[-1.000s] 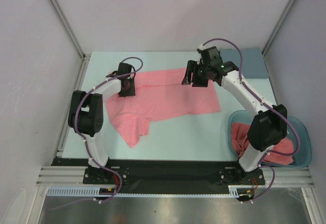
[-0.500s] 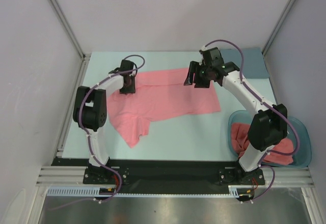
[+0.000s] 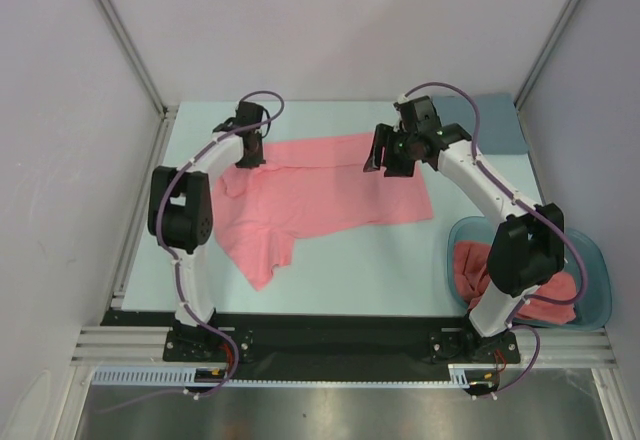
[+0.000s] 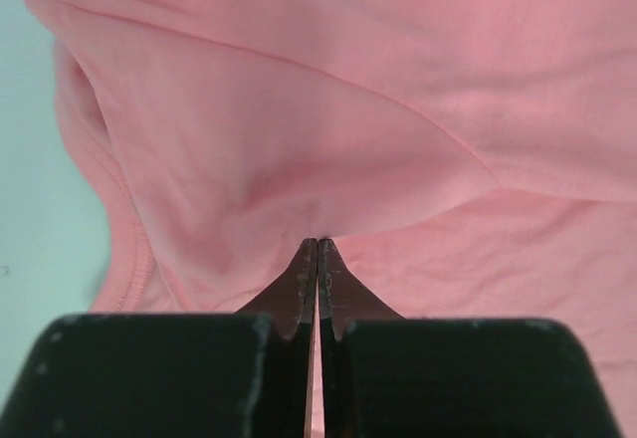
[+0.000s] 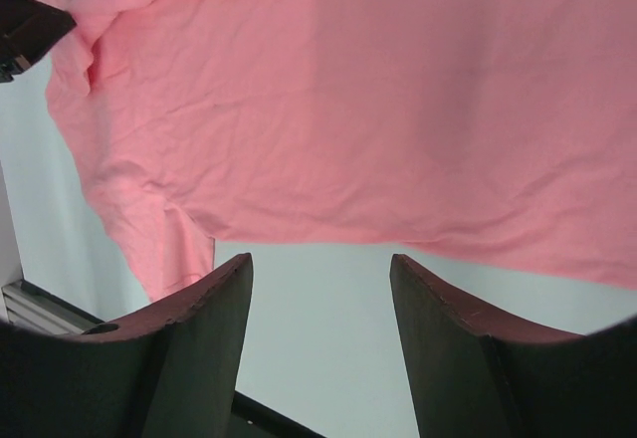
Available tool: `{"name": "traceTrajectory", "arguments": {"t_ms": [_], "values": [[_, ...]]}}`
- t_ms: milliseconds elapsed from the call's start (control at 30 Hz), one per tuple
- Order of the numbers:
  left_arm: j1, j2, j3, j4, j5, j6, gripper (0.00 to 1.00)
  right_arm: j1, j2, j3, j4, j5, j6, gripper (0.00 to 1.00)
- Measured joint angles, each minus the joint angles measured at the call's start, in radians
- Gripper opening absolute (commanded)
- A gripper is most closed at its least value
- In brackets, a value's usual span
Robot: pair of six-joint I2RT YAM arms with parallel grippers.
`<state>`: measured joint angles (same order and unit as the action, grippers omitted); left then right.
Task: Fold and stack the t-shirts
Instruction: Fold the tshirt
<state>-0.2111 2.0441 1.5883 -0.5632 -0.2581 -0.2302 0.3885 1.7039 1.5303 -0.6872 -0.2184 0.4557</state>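
A salmon-pink t-shirt (image 3: 330, 190) lies spread across the middle of the table, one sleeve pointing toward the near edge. My left gripper (image 3: 250, 148) is at the shirt's far left corner. In the left wrist view its jaws (image 4: 318, 245) are shut, pinching a pucker of the pink fabric (image 4: 398, 109). My right gripper (image 3: 385, 152) hangs open over the shirt's far right edge. In the right wrist view its fingers (image 5: 320, 259) stand wide apart with nothing between them, above the shirt (image 5: 378, 109) and bare table. More pink t-shirts (image 3: 478, 270) lie bunched in the tub.
A teal translucent tub (image 3: 600, 265) stands at the near right, by the right arm's base. A grey-blue cloth (image 3: 495, 125) lies at the far right corner. Metal frame posts and white walls bound the table on the left, right and far sides.
My left gripper has moved toward the far edge and closed. My right gripper has shifted slightly right and stays open.
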Motion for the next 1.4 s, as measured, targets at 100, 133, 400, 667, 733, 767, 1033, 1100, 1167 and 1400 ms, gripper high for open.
{"name": "traceTrajectory", "arguments": {"t_ms": [100,133,400,667,733,767,1033,1100,1167,1400], "values": [[0.003,0.018,0.032,-0.002,-0.019,0.002,0.00,-0.012,-0.003,-0.011,-0.006,0.000,-0.001,0.64],[0.005,0.025,0.042,-0.007,-0.024,0.003,0.00,-0.016,-0.004,-0.012,-0.012,0.000,-0.001,0.64],[0.045,0.107,0.150,-0.032,-0.028,0.003,0.07,-0.037,-0.038,-0.047,-0.043,0.000,-0.012,0.64],[0.068,0.176,0.280,-0.045,-0.033,0.004,0.18,-0.045,-0.051,-0.077,-0.065,0.000,-0.021,0.64],[0.068,0.191,0.307,-0.050,-0.037,0.004,0.28,-0.046,-0.055,-0.078,-0.066,-0.001,-0.023,0.64],[0.068,0.194,0.318,-0.052,-0.039,0.003,0.32,-0.046,-0.060,-0.082,-0.065,-0.001,-0.024,0.64],[0.060,0.085,0.182,-0.045,-0.039,-0.016,0.28,-0.047,-0.079,-0.125,-0.064,-0.018,-0.027,0.64],[0.050,-0.009,0.064,-0.037,-0.023,-0.024,0.38,-0.047,-0.079,-0.131,-0.062,-0.025,-0.026,0.64],[0.033,-0.087,-0.020,-0.031,-0.008,-0.030,0.45,-0.047,-0.080,-0.139,-0.057,-0.031,-0.026,0.64],[-0.011,-0.153,-0.136,0.003,0.019,-0.049,0.55,-0.047,-0.104,-0.175,-0.040,-0.042,-0.019,0.64]]}}
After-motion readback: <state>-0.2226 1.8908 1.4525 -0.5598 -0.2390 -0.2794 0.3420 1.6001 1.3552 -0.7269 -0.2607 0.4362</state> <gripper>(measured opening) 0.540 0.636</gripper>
